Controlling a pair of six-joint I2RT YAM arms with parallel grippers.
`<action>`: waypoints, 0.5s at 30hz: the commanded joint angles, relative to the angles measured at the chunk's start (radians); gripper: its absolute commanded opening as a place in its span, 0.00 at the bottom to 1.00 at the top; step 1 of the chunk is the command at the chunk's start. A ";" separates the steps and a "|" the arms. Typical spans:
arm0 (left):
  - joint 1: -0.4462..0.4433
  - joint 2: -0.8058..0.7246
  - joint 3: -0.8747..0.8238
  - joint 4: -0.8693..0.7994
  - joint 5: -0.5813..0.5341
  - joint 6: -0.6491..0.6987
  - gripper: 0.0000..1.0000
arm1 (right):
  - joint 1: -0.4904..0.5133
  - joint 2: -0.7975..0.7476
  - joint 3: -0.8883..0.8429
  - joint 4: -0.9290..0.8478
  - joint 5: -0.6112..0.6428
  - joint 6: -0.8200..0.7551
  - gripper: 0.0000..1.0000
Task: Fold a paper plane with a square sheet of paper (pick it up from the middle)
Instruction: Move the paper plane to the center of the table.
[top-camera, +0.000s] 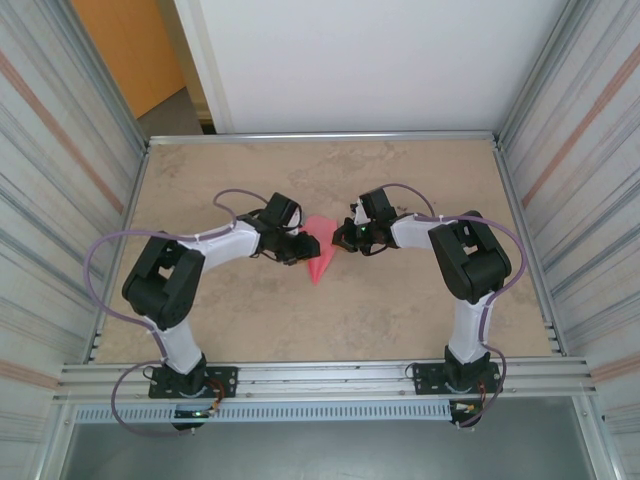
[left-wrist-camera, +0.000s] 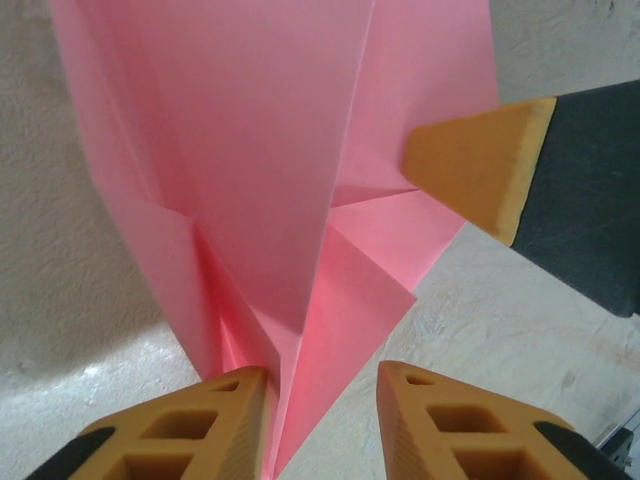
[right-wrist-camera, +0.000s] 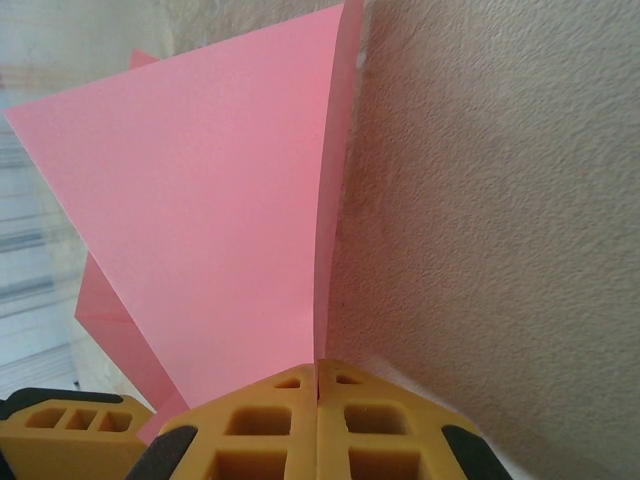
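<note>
At mid-worktop (top-camera: 400, 320), between our arms, the creased pink paper sheet (top-camera: 318, 258) is pinched at its edge by our right hand (right-wrist-camera: 318, 372). Our left hand (left-wrist-camera: 320, 390) stands spread around the folded tip. It should close squarely on the crease.

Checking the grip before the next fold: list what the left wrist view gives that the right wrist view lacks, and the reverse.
Left wrist: folded flaps and creases in the paper, with the left pincer parted around its tip. Right wrist: one plain flat face, with the right pincer shut on its edge. Both: the pink paper over the beige table.
</note>
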 joint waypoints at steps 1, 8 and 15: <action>-0.016 0.017 0.028 -0.034 -0.028 0.030 0.42 | 0.007 0.004 0.022 0.016 -0.021 0.011 0.06; -0.018 0.025 0.030 -0.047 -0.038 0.041 0.54 | 0.008 -0.019 0.022 0.037 -0.054 0.032 0.06; -0.025 0.035 0.033 -0.017 -0.010 0.054 0.54 | 0.007 -0.029 0.021 0.054 -0.076 0.054 0.06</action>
